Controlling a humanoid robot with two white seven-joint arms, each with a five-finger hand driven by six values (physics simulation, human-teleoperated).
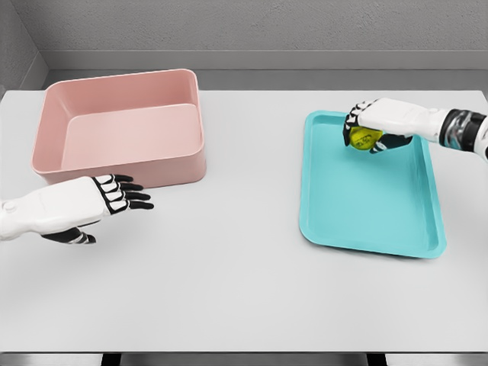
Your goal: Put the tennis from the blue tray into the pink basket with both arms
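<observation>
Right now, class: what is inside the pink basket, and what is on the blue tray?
The pink basket shows only its bare floor. Over the blue tray, the right hand grips the tennis ball; its fingers hide much of it.

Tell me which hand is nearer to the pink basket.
Left. The left hand sits open just in front of the basket, near its front wall. The right hand is far across the table, over the tray, closed on the ball.
</observation>
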